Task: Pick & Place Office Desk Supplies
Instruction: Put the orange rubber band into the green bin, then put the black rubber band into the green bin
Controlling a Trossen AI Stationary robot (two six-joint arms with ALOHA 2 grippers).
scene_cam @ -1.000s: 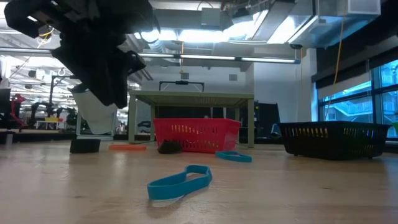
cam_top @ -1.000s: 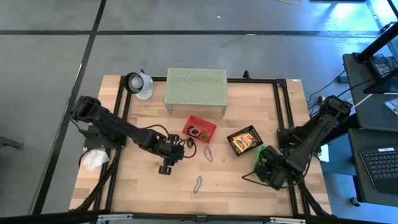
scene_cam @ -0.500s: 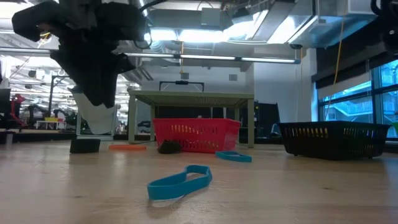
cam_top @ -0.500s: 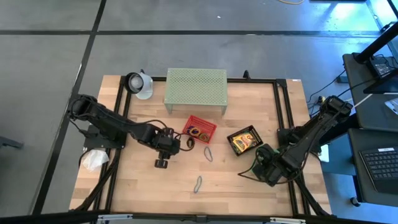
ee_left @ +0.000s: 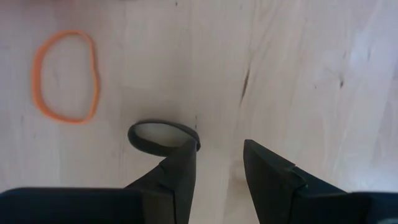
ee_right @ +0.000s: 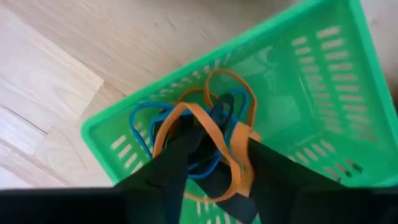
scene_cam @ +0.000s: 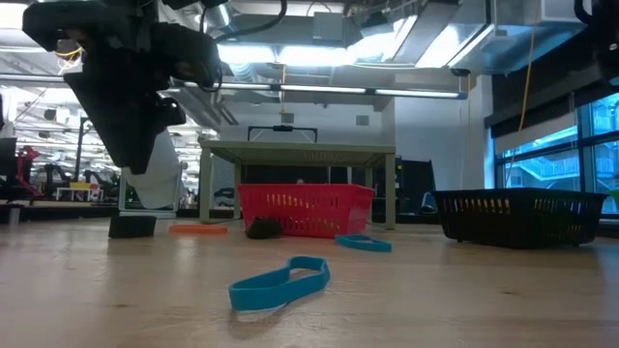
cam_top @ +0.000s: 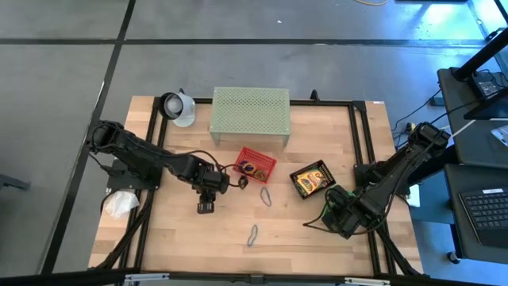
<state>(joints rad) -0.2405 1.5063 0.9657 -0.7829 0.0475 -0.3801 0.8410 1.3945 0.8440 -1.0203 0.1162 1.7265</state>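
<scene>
My left gripper [ee_left: 221,149] hangs open above the table, left of the red basket [cam_top: 255,165]; in the low view it [scene_cam: 131,164] is clear of the wood. A black loop [ee_left: 163,134] lies flat just beside one fingertip, an orange loop [ee_left: 65,74] farther off. My right gripper [ee_right: 221,134] stands open, pointing down into the green basket [ee_right: 323,81], over blue and orange loops [ee_right: 205,130]. A black tray [cam_top: 311,179] holds yellow-and-green boxes. Two blue loops [cam_top: 266,195] [scene_cam: 280,283] lie on the table. My right gripper's fingers [ee_right: 186,143] stand among the loops in the green basket, an orange loop [ee_right: 217,149] running across between them. I cannot tell whether they touch it.
The pale green perforated shelf [cam_top: 250,113] stands at the table's far side, a white round object [cam_top: 176,107] to its left. A white wad [cam_top: 119,204] lies off the left edge. A black frame [cam_top: 359,143] runs around the table.
My left gripper has shifted a little toward the table's far left and has rolled and tipped over the wood, staying above the table.
</scene>
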